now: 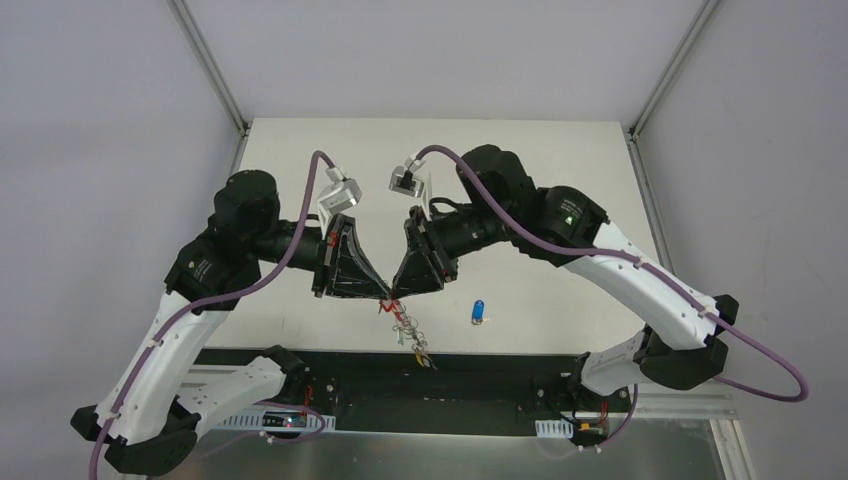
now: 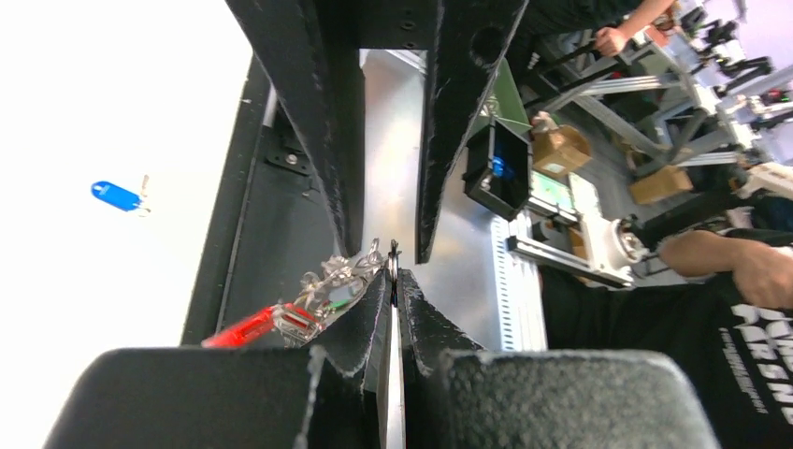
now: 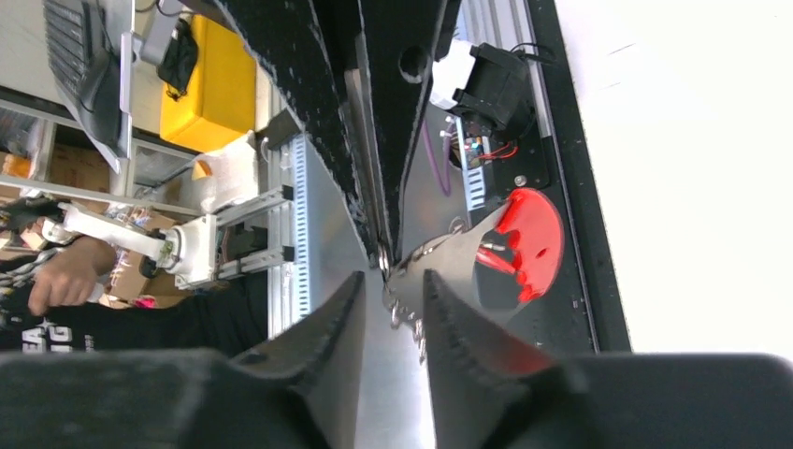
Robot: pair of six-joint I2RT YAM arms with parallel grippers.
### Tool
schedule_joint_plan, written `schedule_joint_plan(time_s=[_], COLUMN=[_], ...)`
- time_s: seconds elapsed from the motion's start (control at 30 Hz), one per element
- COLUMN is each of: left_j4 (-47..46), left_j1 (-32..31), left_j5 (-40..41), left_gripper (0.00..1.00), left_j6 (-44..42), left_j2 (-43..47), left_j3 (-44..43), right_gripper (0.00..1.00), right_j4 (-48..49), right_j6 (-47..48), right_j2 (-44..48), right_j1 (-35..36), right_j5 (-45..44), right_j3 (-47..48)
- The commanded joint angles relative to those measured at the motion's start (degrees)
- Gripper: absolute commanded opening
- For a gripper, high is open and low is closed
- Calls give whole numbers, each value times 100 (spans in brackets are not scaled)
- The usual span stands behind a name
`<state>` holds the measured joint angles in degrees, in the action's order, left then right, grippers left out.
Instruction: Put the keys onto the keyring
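Pinching a silver ring of the keyring (image 2: 337,276) between fingers pressed tight together, the left gripper (image 2: 394,285) meets the right gripper (image 3: 387,288) tip to tip. The right gripper's fingers stand apart, their tips flanking that same ring. The red clip (image 2: 245,328) and chain dangle just beneath both sets of tips. The blue key (image 1: 479,312) lies alone on the table (image 1: 300,160), off to the right gripper's outer side.

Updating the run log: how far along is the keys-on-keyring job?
Done: the keyring is held where both claws meet. In hand: the left claw is shut on a silver ring. The right claw has its fingers apart around the chain. Left: the blue key lies alone on the table, not threaded.
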<state>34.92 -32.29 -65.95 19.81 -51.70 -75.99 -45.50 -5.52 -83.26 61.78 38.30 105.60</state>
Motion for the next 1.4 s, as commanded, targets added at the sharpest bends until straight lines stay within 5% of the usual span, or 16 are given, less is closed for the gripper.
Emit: schedule_joint_plan(time_s=[0.0,0.17,0.6,0.87,1.37], left_j4=[-152,-181,-2193,-2464,-1692], left_j1=[-49,-49,-49,-48,-49], left_j5=[452,863,1548,1954,2608], left_gripper=[0,0,0,0,0], left_j6=[-499,-777,-840,-846,-957], left_j2=[261,525,1894,2169,2009], left_j3=[-162,-137,910,1261,863], right_gripper=[42,57,55,55,53], right_j4=[638,931,1688,1651,2092], right_j6=[354,946,2735,3190,2970], right_j2=[597,1108,1324,1030,828], right_j1=[42,41,100,374,1619], right_j5=[-182,-520,-754,-560,-3557], right_j3=[-194,-524,-1168,-843,-1014])
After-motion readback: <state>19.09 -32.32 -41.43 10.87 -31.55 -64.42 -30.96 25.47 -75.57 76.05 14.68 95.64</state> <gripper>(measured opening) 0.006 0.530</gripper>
